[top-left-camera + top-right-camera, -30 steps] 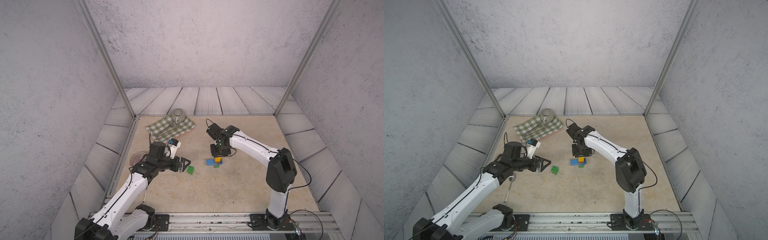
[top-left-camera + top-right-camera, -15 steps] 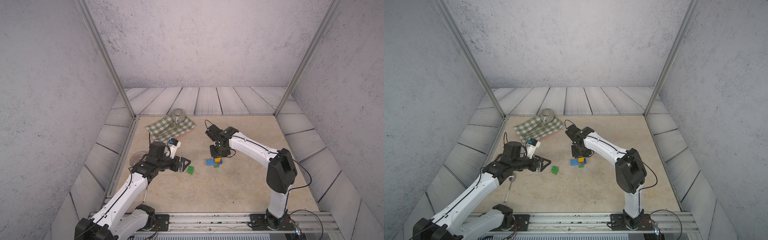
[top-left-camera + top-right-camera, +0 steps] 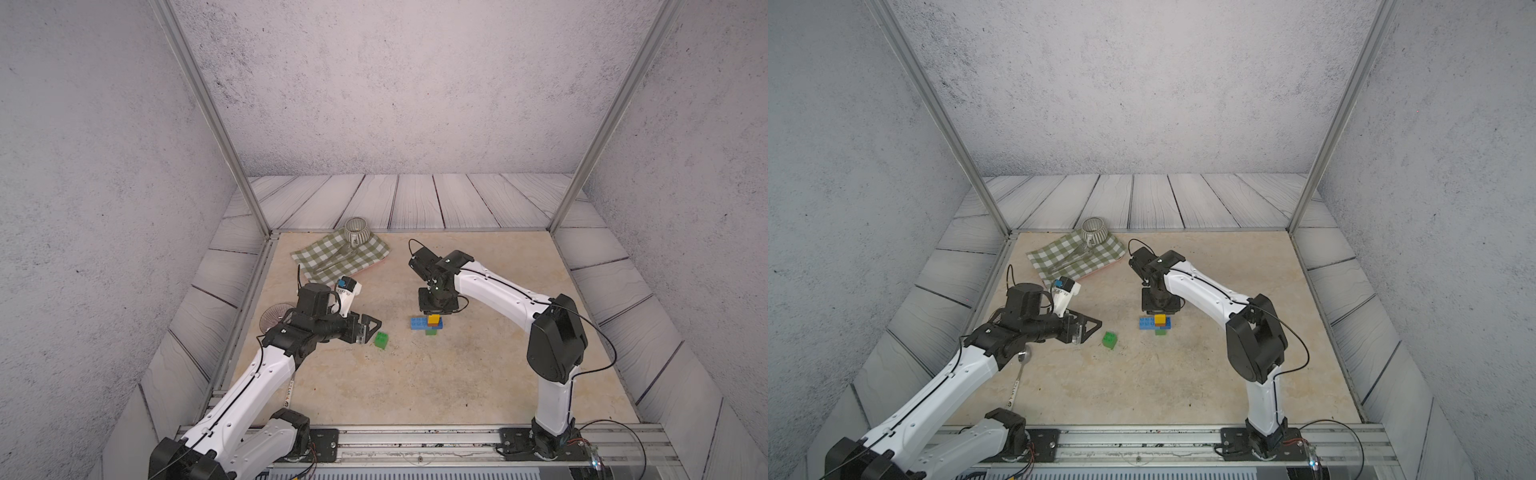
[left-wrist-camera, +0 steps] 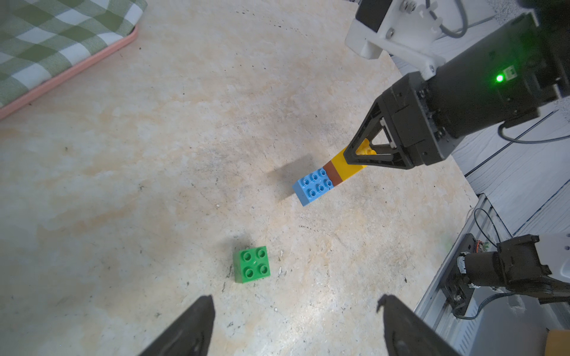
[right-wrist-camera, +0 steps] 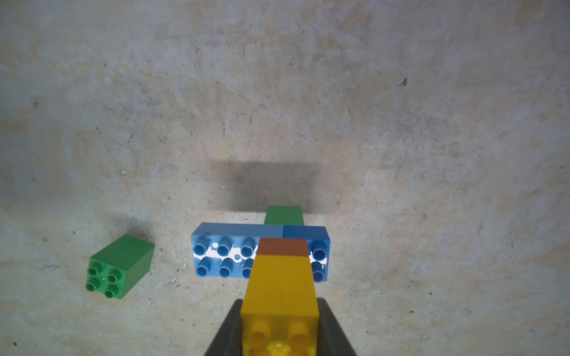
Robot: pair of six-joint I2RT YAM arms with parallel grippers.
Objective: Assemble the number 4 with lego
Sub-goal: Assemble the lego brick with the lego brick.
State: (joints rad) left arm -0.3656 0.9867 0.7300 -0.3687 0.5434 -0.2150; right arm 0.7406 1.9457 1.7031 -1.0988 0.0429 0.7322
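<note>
The number 4 stands partly built mid-table: a light-blue brick (image 5: 228, 246) and a dark-blue brick (image 5: 308, 234) form a bar on a green stem (image 5: 283, 214). An orange-brown brick (image 5: 283, 247) and a yellow brick (image 5: 280, 283) are stacked on the bar. My right gripper (image 5: 279, 303) is shut on the yellow brick (image 3: 433, 319), coming down from above (image 4: 354, 155). A loose green brick (image 3: 381, 340) (image 4: 251, 264) lies to the left of the figure. My left gripper (image 4: 296, 300) (image 3: 368, 328) hangs open just short of it, holding nothing.
A green checked cloth (image 3: 340, 259) on a pink-edged board lies at the back left with a ribbed cup (image 3: 356, 230) on it. A round wire object (image 3: 272, 318) sits under the left arm. A spoon (image 3: 1019, 374) lies by the left arm. The metal rail (image 3: 415, 436) runs along the front.
The right arm has edged slightly to the left while still gripping the yellow brick. The left arm and the loose green brick have not moved.
</note>
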